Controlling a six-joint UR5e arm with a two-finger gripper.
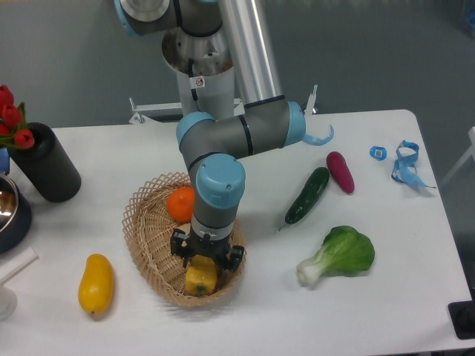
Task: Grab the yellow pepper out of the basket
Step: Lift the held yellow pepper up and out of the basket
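Observation:
The yellow pepper (200, 279) sits in the front part of the tan wicker basket (142, 239), lobed and glossy, its stem visible. My gripper (202, 268) points straight down over it, with a finger on each side of the pepper. The jaws look open around it. The pepper still rests low in the basket. An orange fruit (180, 204) lies in the basket behind the gripper.
A smooth yellow mango-like fruit (96, 283) lies left of the basket. A black cylinder (46, 163) with red flowers and a dark metal bowl (9, 211) stand at the left. A cucumber (307, 194), a purple vegetable (341, 171) and a bok choy (339, 254) lie to the right.

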